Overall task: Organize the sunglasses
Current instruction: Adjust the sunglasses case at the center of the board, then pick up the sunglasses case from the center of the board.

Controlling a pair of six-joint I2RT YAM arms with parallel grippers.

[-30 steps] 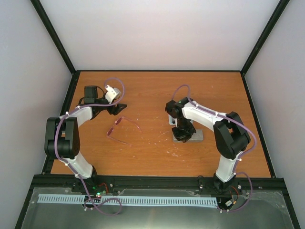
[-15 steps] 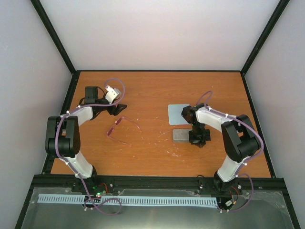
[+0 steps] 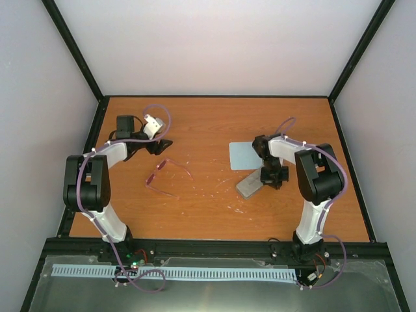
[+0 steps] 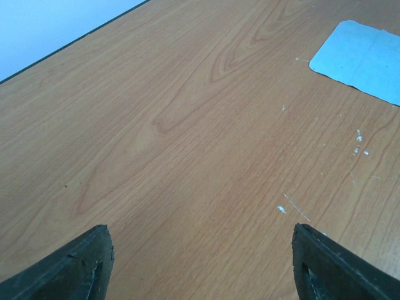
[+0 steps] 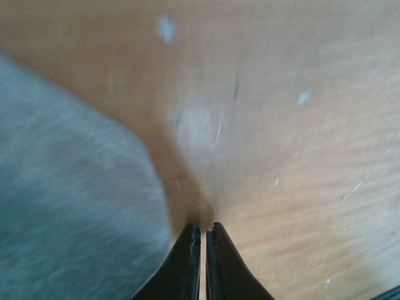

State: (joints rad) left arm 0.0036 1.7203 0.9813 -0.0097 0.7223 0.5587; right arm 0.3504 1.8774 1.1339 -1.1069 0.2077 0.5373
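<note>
Lying flat on the wooden counter (image 3: pixel 214 123), left of centre in the top view: the sunglasses (image 3: pixel 158 172), thin pink-red frame, both temple arms spread open and running toward the right side. Untouched by either arm, with bare wood all around. Out of sight in both wrist views.

Hovering just behind the sunglasses, toward the far left: the left pincer (image 3: pixel 159 146), dark fingers aimed at the middle of the counter. Seen from its own wrist camera, left pincer (image 4: pixel 200 240) released, fingers (image 4: pixel 75 265) set wide apart at the lower corners of the picture, only wood grain and a few pale scuffs between them.

Well apart to the right: a light blue-grey cloth (image 3: pixel 244 156), spread flat, also showing as a pale patch (image 4: pixel 362 59) at the upper right of the left wrist view. Just in front of the cloth, nearer the arm bases: a grey case (image 3: pixel 249 186), lying askew, one end angled toward the cloth; touching it or not, cannot tell.

Poised at the right end of the case: the right pincer (image 3: pixel 272 179), arm folded tightly back over itself. From its wrist camera, right pincer (image 5: pixel 201 240) clenched, fingers (image 5: pixel 184 262) pressed together with only a hairline slit, nothing held. Blurred grey case surface (image 5: pixel 62 187) just beside the tips on the left, scuffed wood on the right.
</note>
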